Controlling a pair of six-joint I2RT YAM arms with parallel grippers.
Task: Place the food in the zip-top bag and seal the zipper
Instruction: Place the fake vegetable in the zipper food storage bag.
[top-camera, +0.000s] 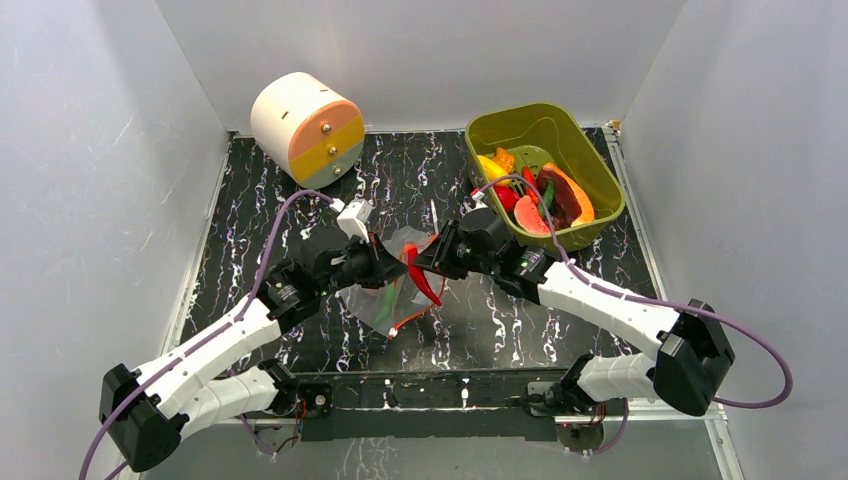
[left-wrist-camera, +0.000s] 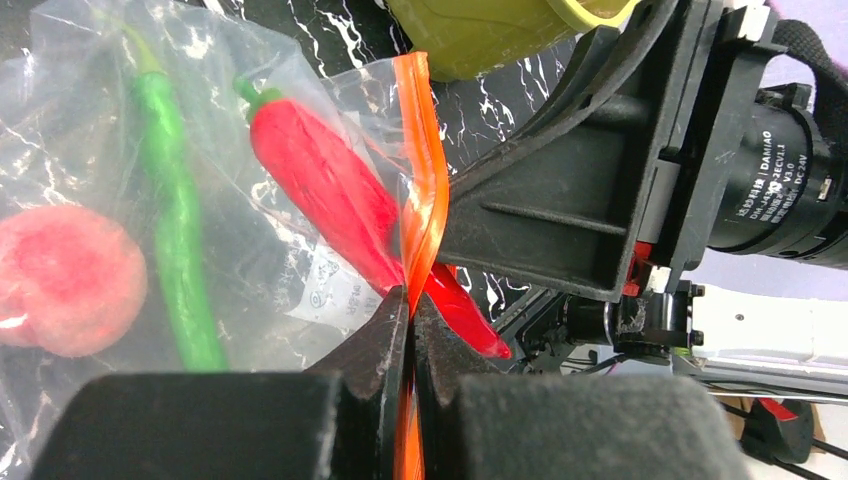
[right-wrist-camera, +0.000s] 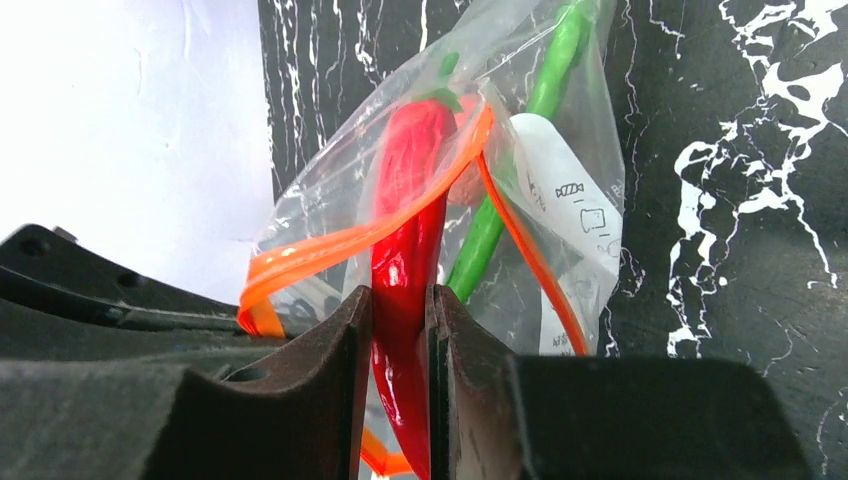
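Loading step: right hand (right-wrist-camera: 400, 305) clamps glossy red toy chili (right-wrist-camera: 412, 170), stem end inside crinkly clear zip-top bag (right-wrist-camera: 590, 110). Left hand (left-wrist-camera: 411, 300) pinched on thin orange-red zipper strip (left-wrist-camera: 420, 160). Long green pepper (left-wrist-camera: 175, 230), pink peach (left-wrist-camera: 60, 280) inside. Next: push chili deeper, release

bright, even light; soft shadows; glare on the zip-top bag (left-wrist-camera: 80, 80) (wrist foregrounds blurred)

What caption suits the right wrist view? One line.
Right gripper pinches the red chili, partly inside the zip-top bag beside the green pepper.
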